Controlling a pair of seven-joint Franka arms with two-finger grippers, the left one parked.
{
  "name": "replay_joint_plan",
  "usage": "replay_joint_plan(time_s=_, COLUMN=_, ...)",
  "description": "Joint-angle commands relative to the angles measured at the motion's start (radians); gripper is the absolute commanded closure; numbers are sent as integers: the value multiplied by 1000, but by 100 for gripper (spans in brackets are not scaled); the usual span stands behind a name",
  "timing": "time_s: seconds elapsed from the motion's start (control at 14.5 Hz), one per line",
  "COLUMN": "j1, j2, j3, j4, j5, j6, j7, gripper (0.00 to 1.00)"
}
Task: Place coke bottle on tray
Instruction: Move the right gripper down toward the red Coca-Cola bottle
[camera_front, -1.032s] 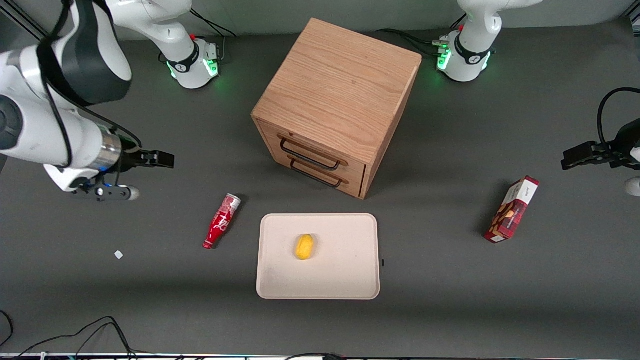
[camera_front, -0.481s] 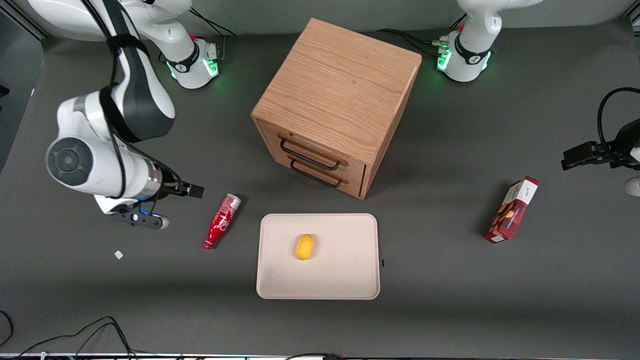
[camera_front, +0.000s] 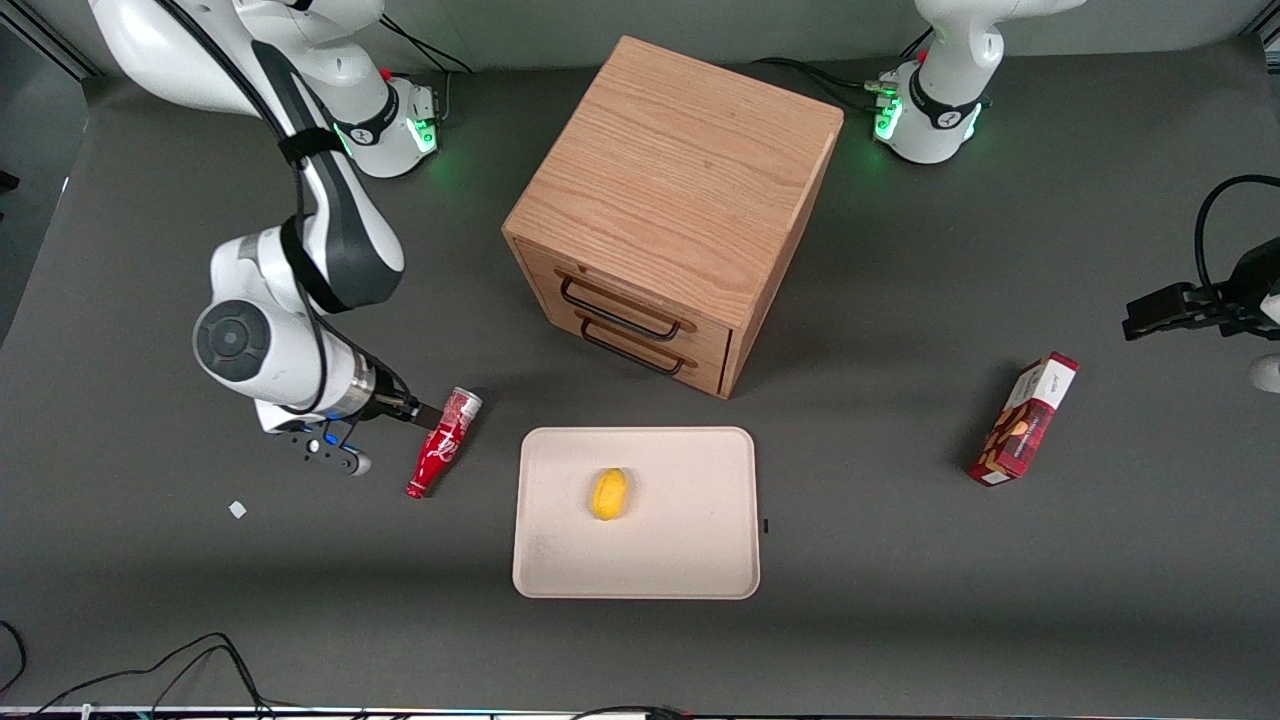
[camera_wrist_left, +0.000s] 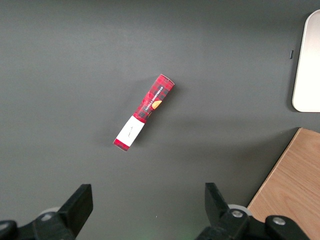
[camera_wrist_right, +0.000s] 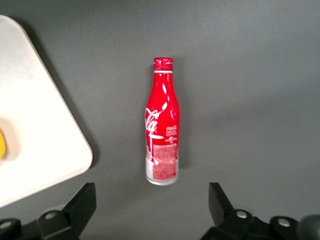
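Note:
The coke bottle (camera_front: 443, 443) lies on its side on the dark table, red with white script, its red cap pointing toward the front camera and its silvery wide end pointing away. In the right wrist view the coke bottle (camera_wrist_right: 162, 130) lies lengthwise just ahead of the fingers. My gripper (camera_front: 420, 413) hovers over the bottle's wide end, open, with nothing between its fingers (camera_wrist_right: 82, 205); the gripper (camera_wrist_right: 151, 212) is apart from the bottle. The cream tray (camera_front: 680, 530) lies beside the bottle toward the parked arm's end, and a corner of the tray (camera_wrist_right: 35, 125) shows in the right wrist view.
A small yellow object (camera_front: 608, 494) lies on the tray. A wooden drawer cabinet (camera_front: 670, 210) stands farther from the front camera than the tray. A red snack box (camera_front: 1023, 418) lies toward the parked arm's end. A white scrap (camera_front: 237, 509) sits near the working arm.
My right arm has swung in from the table's end toward the bottle, bringing the gripper over its wide end. The bottle and tray have not moved.

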Motion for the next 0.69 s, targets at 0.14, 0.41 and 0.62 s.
replay_joint_plan(time_s=0.14, j1=14, j2=64, j3=6, j4=-73, j5=-16, j6=187, j7=79, gripper=0)
replay_joint_plan(time_s=0.41, j1=14, j2=104, j3=6, j4=-104, j5=-18, j6=273, j7=85, gripper=0)
replay_joint_plan(time_s=0.62, j1=15, j2=153, j3=3, j4=-104, j5=-24, j6=335, j7=84, gripper=0)
